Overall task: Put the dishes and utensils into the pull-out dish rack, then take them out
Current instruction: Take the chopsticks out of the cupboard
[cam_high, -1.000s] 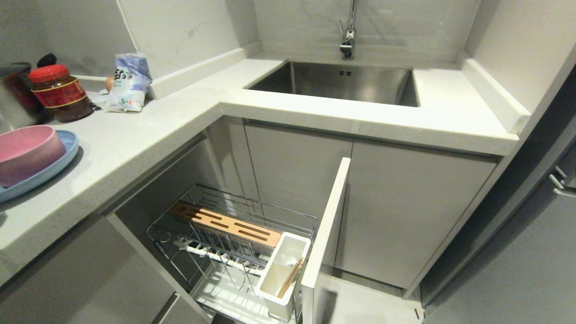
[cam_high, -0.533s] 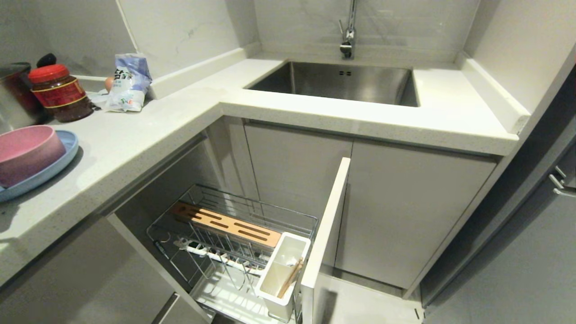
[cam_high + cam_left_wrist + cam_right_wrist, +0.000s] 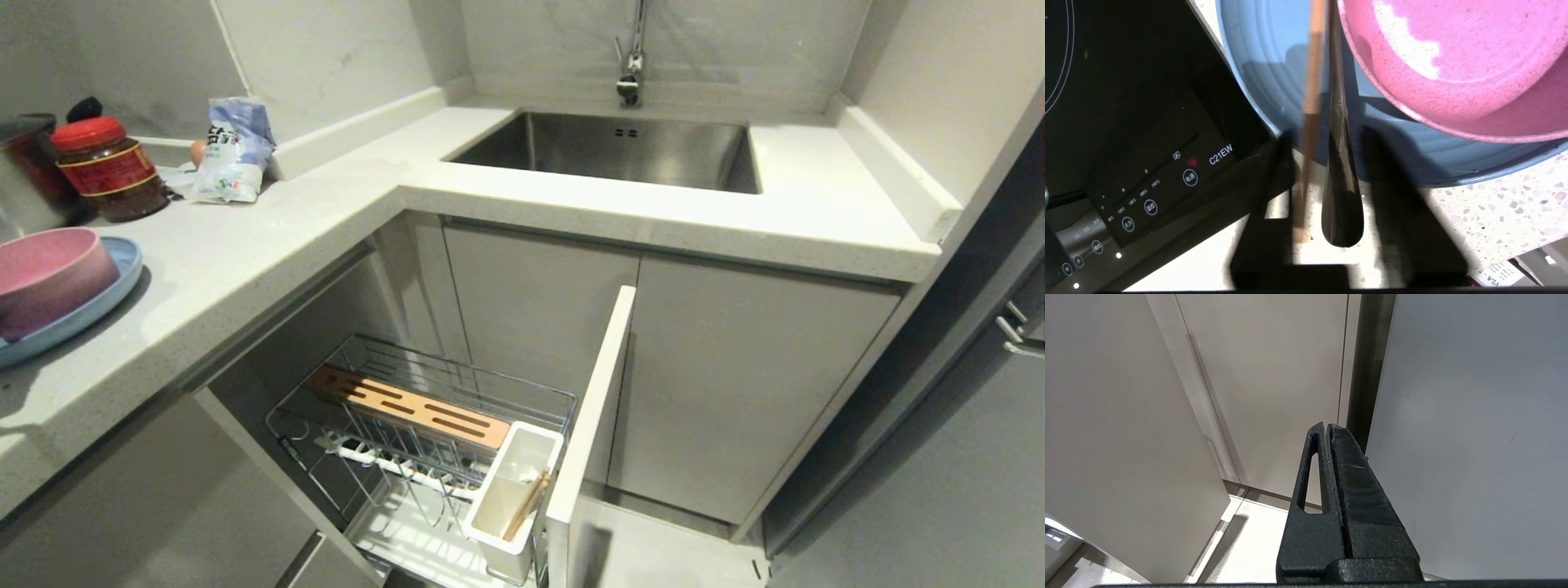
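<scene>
In the left wrist view my left gripper (image 3: 1327, 136) hangs open over the counter edge beside the light-blue plate (image 3: 1261, 61). A silver fork (image 3: 1341, 196) and a blurred wooden chopstick (image 3: 1310, 102) lie between its dark fingers (image 3: 1400, 204), with gaps on both sides of the fork. Both reach onto the plate beside the pink bowl (image 3: 1453, 61). The head view shows the bowl (image 3: 45, 273) on the plate (image 3: 122, 261) at the far left. The pull-out dish rack (image 3: 457, 384) stands open below, a chopstick (image 3: 526, 502) in its white cup (image 3: 510, 539). My right gripper (image 3: 1327, 426) is shut and parked.
A black induction cooktop (image 3: 1147, 122) lies right beside the plate. A red-lidded jar (image 3: 110, 167), a steel pot (image 3: 20, 175) and a bag (image 3: 233, 151) stand at the back left. The sink (image 3: 620, 147) is ahead. The rack's front panel (image 3: 592, 408) juts into the floor space.
The bowl, the plate and the rack stay where they were in the head view. Only a shadow on the counter's near left edge has shifted.
</scene>
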Controlling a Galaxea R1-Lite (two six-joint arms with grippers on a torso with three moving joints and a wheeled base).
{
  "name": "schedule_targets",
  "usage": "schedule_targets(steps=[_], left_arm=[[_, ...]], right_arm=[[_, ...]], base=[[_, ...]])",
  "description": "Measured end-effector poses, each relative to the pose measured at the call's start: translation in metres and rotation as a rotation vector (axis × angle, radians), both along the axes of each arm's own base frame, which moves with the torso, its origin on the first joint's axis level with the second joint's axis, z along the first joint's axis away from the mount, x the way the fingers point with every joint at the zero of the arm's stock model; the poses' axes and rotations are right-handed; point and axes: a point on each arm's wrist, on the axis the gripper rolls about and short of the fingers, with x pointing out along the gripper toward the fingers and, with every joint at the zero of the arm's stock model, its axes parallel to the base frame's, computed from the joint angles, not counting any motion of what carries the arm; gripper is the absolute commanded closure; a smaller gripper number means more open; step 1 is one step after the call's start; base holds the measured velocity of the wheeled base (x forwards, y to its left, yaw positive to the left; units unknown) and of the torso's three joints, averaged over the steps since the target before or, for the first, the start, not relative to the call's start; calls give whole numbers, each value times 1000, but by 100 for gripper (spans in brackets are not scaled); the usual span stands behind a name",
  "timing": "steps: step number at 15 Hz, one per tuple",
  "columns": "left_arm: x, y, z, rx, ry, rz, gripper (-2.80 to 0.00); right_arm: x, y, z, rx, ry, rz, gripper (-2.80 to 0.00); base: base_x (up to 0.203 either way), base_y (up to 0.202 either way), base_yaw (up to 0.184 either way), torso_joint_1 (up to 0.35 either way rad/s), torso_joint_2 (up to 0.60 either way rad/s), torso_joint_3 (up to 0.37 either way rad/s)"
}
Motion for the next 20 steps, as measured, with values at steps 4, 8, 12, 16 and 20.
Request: schedule_targets(steps=[4, 8, 12, 16, 20], left_arm=[[-1, 0, 1, 3, -6, 1, -280], [-9, -3, 12, 26, -94, 3, -30], [-35, -11, 36, 88, -307, 7, 0], [-43, -32, 61, 67, -620, -65, 0], [-42, -76, 78, -196, -884, -242, 0]], right_arm=[[0, 0, 0, 0, 0, 0, 0], [0, 0, 0, 0, 0, 0, 0], [0, 0, 0, 0, 0, 0, 0], [0, 0, 0, 0, 0, 0, 0], [0, 0, 0, 0, 0, 0, 0]], base=[[0, 0, 0, 0, 0, 0], [0, 0, 0, 0, 0, 0], [0, 0, 0, 0, 0, 0], [0, 0, 0, 0, 0, 0], [0, 0, 0, 0, 0, 0]])
